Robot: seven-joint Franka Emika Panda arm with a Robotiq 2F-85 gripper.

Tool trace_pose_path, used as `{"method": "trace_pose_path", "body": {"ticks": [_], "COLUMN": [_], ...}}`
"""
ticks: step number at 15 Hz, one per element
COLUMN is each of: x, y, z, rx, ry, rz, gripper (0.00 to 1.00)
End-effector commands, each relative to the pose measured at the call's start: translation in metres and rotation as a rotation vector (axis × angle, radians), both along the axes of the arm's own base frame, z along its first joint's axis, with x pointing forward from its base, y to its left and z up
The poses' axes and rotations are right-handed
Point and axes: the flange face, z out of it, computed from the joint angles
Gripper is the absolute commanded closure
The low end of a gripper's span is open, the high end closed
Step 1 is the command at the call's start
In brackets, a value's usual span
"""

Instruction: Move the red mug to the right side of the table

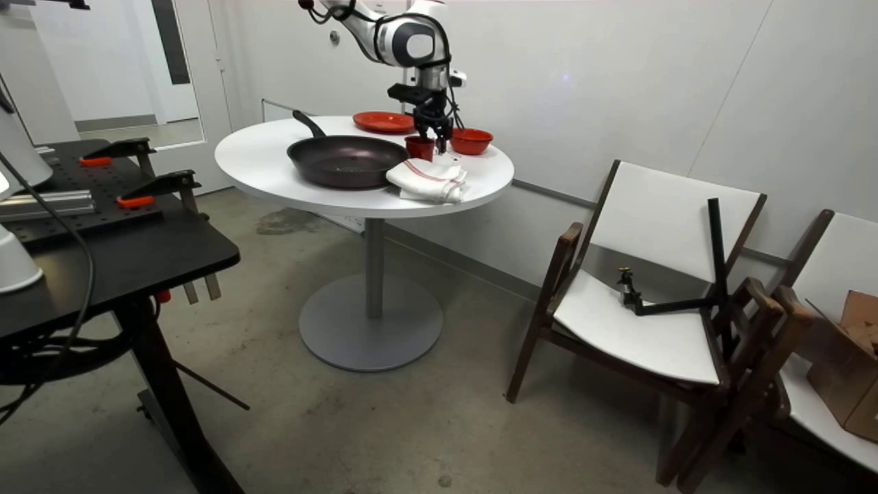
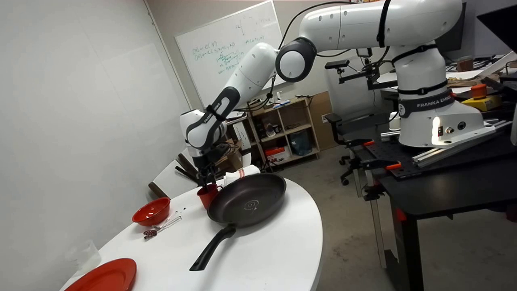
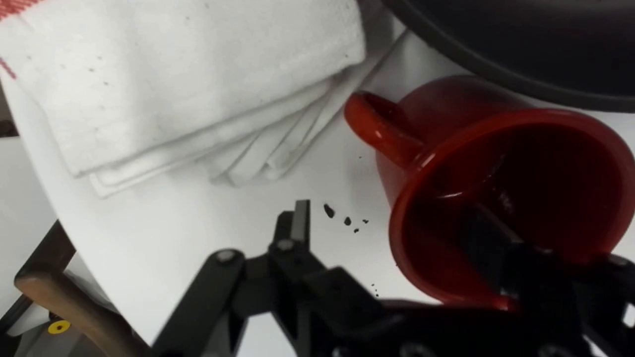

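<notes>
The red mug (image 1: pixel 420 149) stands upright on the round white table (image 1: pixel 264 165), close beside the black pan. It also shows in an exterior view (image 2: pixel 207 197) and in the wrist view (image 3: pixel 456 163), with its handle toward the folded cloth. My gripper (image 3: pixel 394 225) is open across the mug's near wall. One finger reaches down inside the mug and the other is outside it, over the white tabletop, with a gap to the wall. In both exterior views the gripper (image 1: pixel 432 142) is down at the mug's rim. The tip of the inner finger is dark and hard to see.
The black pan (image 2: pixel 248 202) sits beside the mug. A folded white cloth (image 1: pixel 429 180) lies near the table's edge. A red bowl (image 2: pixel 151 212), a red plate (image 1: pixel 384 122) and a metal utensil (image 2: pixel 163 227) are also on the table. Dark crumbs (image 3: pixel 329 210) lie near the mug.
</notes>
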Motion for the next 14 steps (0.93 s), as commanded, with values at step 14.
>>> {"method": "trace_pose_path", "body": {"ticks": [14], "x": [0.01], "y": [-0.007], "z": [0.072], "rx": [-0.044], "ry": [-0.062], "rz": [-0.02], "gripper": [0.0]}}
